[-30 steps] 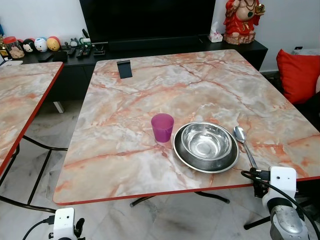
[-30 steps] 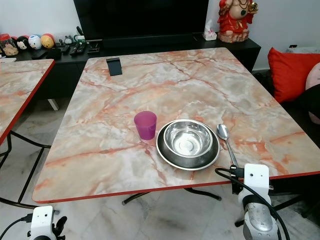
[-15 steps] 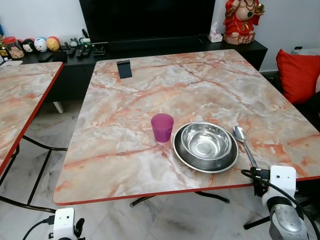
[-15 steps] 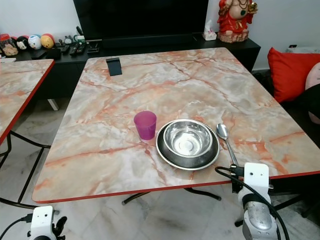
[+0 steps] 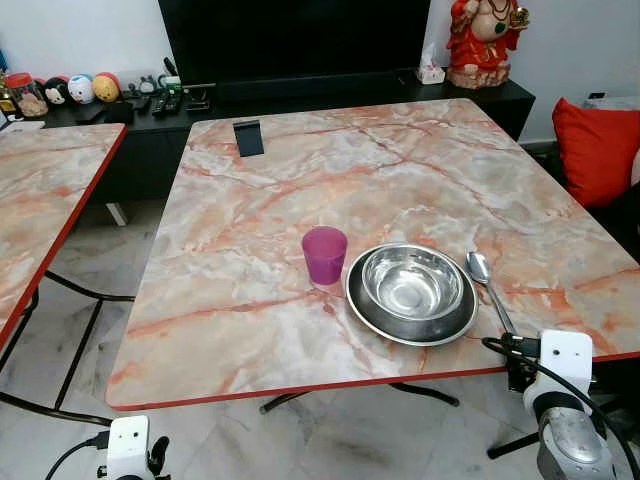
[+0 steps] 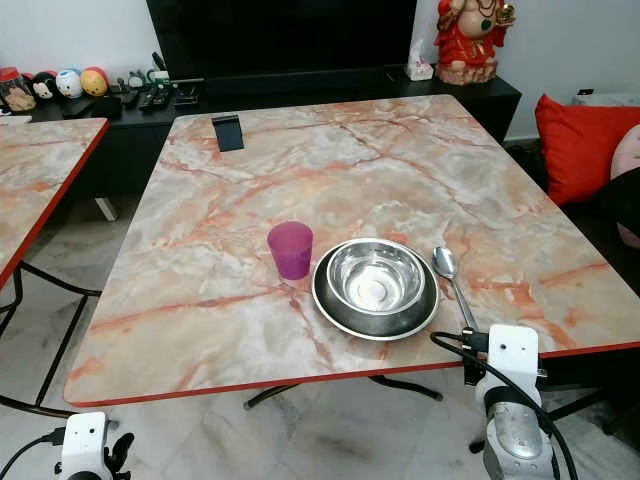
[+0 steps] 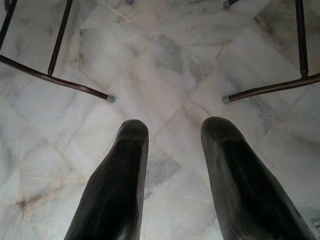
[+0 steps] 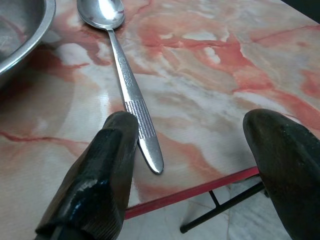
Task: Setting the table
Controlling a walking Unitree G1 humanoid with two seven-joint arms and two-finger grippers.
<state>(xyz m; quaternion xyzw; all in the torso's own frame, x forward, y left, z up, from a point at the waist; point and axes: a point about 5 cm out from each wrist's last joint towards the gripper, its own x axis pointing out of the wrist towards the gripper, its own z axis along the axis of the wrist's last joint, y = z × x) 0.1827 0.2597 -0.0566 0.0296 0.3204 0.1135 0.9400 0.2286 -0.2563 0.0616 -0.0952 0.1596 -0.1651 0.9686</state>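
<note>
With the spoon (image 8: 125,75) lying beside the bowl (image 5: 411,291) at lower right, the wide-open, empty right end effector (image 8: 192,150) should move in to grasp its handle.

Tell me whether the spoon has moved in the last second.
No. The spoon lies where it did, just right of the bowl, handle toward the table edge.

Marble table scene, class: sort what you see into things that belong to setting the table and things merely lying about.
Belongs to the job:
purple cup
steel bowl on its plate
spoon
right gripper, open at the spoon's handle

Lying about:
black phone stand
red statue
red cushion
toy figures
</note>
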